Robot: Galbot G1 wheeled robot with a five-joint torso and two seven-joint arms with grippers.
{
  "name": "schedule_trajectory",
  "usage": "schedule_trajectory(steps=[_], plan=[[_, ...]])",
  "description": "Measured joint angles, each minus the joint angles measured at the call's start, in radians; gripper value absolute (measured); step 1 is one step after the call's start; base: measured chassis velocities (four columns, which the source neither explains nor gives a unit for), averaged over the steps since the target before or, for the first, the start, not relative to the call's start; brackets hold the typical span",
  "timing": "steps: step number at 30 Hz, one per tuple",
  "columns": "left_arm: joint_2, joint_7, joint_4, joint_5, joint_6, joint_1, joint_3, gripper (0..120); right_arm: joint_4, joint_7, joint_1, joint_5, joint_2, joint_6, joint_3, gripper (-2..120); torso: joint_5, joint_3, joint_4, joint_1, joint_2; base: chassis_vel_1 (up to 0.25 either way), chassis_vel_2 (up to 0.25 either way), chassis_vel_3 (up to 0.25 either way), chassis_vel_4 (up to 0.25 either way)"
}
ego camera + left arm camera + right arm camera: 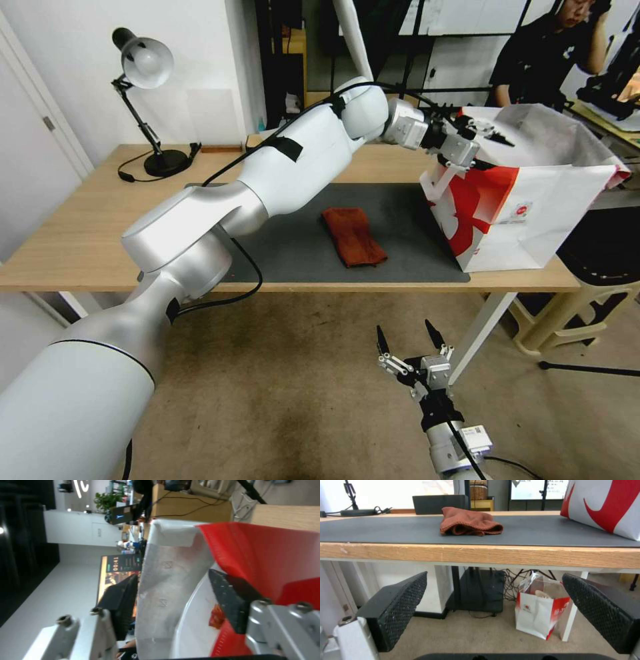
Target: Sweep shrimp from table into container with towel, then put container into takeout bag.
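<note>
The red and white takeout bag point(533, 200) stands on the right end of the table point(80, 240). My left gripper point(492, 137) reaches over the bag's near top rim. In the left wrist view the left gripper point(173, 590) is open, with the bag's silvery lining point(166, 575) between its fingers point(233, 597). Below it a curved white surface, apparently the container point(191, 632), holds a red-orange bit of shrimp point(216, 617). The rust-red towel point(353, 235) point(470, 525) lies folded on the grey mat point(413, 227). My right gripper point(405, 330) point(501, 610) hangs open below the table's front edge.
A black desk lamp point(143, 63) stands at the table's back left. A black box point(440, 503) sits behind the towel. A small red and white bag point(540, 615) rests on the floor under the table. A beige stool point(573, 313) is at the right.
</note>
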Motion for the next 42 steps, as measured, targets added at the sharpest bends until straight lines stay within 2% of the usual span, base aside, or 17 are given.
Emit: schedule_trajectory(steps=[2, 4, 6, 8, 9, 13, 14, 17, 18, 21, 22, 25, 26, 30, 31, 34, 42], plan=[[0.0, -0.017, 0.001, -0.023, 0.011, 0.0, 0.003, 64, 0.0, -0.001, 0.0, 0.0, 0.002, -0.002, -0.001, 100, 0.0, 0.0, 0.0, 0.0, 0.0, 0.0, 0.0, 0.0, 0.0], [0.0, -0.064, 0.018, -0.111, 0.042, 0.001, 0.014, 72, 0.001, -0.002, -0.001, 0.0, 0.004, -0.005, -0.001, 100, 0.0, 0.0, -0.0002, 0.0, 0.0, 0.0, 0.0, 0.0, 0.0], [0.0, -0.072, 0.021, -0.123, 0.046, 0.002, 0.016, 74, 0.002, -0.002, -0.001, 0.0, 0.005, -0.005, -0.001, 100, 0.0, 0.0, -0.0001, 0.0, 0.0, 0.0, 0.0, 0.0, 0.0], [0.001, -0.15, 0.042, -0.219, 0.098, 0.012, 0.032, 86, 0.009, -0.002, -0.01, -0.002, 0.008, -0.005, 0.0, 100, -0.0001, 0.0, 0.0002, 0.0, 0.0, 0.0, 0.0, 0.0, 0.0], [0.001, -0.15, 0.042, -0.219, 0.098, 0.012, 0.032, 86, 0.009, -0.002, -0.01, -0.002, 0.008, -0.005, 0.0, 100, -0.0001, 0.0, 0.0002, 0.0, 0.0, 0.0, 0.0, 0.0, 0.0], [0.001, -0.375, -0.018, -0.466, 0.247, 0.055, 0.111, 100, 0.024, -0.005, -0.032, -0.01, 0.012, -0.001, 0.001, 100, 0.0, 0.0, 0.0003, 0.0, 0.0, 0.0, 0.0, 0.0, 0.0], [0.001, -0.375, -0.018, -0.466, 0.247, 0.055, 0.111, 100, 0.024, -0.005, -0.032, -0.01, 0.012, -0.001, 0.001, 100, 0.0, 0.0, 0.0003, 0.0, 0.0, 0.0, 0.0, 0.0, 0.0], [0.013, -0.627, -0.203, -0.716, 0.466, 0.106, 0.183, 100, 0.034, -0.006, -0.045, -0.016, 0.013, 0.004, -0.001, 100, 0.0001, 0.0, -0.0014, 0.0, 0.0, 0.0, 0.0, 0.0, 0.0], [0.013, -0.627, -0.203, -0.716, 0.466, 0.106, 0.183, 100, 0.034, -0.006, -0.045, -0.016, 0.013, 0.004, -0.001, 100, 0.0001, 0.0, -0.0014, 0.0, 0.0, 0.0, 0.0, 0.0, 0.0], [0.075, -0.819, -0.358, -0.884, 0.629, 0.159, 0.191, 100, 0.042, -0.006, -0.053, -0.019, 0.01, 0.005, -0.003, 100, -0.0001, 0.0, 0.0002, 0.0, 0.0, 0.0, 0.0, 0.0, 0.0], [0.075, -0.819, -0.358, -0.884, 0.629, 0.159, 0.191, 100, 0.042, -0.006, -0.053, -0.019, 0.01, 0.005, -0.003, 100, -0.0001, 0.0, 0.0002, 0.0, 0.0, 0.0, 0.0, 0.0, 0.0], [0.145, -0.956, -0.48, -0.986, 0.726, 0.207, 0.167, 100, 0.045, -0.006, -0.054, -0.019, 0.005, 0.004, -0.005, 100, -0.0004, 0.0, 0.0004, 0.0, 0.0, 0.0, 0.0, 0.0, 0.0], [0.145, -0.956, -0.48, -0.986, 0.726, 0.207, 0.167, 100, 0.045, -0.006, -0.054, -0.019, 0.005, 0.004, -0.005, 100, -0.0004, 0.0, 0.0004, 0.0, 0.0, 0.0, 0.0, 0.0, 0.0], [0.246, -1.044, -0.606, -1.018, 0.797, 0.283, 0.123, 100, 0.036, -0.006, -0.046, -0.011, -0.007, 0.0, -0.004, 100, -0.0004, 0.0, 0.0002, 0.0, 0.0, 0.0, 0.0, 0.0, 0.0], [0.246, -1.044, -0.606, -1.018, 0.797, 0.283, 0.123, 100, 0.036, -0.006, -0.046, -0.011, -0.007, 0.0, -0.004, 100, -0.0004, 0.0, 0.0002, 0.0, 0.0, 0.0, 0.0, 0.0, 0.0], [0.329, -1.073, -0.701, -1.021, 0.818, 0.37, 0.07, 100, 0.024, -0.005, -0.024, 0.008, -0.022, -0.013, 0.0, 100, -0.0003, 0.0, 0.0002, 0.0, 0.0, 0.0, 0.0, 0.0, 0.0], [0.4, -1.088, -0.779, -1.001, 0.822, 0.459, 0.017, 100, 0.016, -0.003, -0.007, 0.026, -0.039, -0.019, 0.002, 100, -0.0002, 0.0, 0.0, 0.0, 0.0, 0.0, 0.0, 0.0, 0.0]])
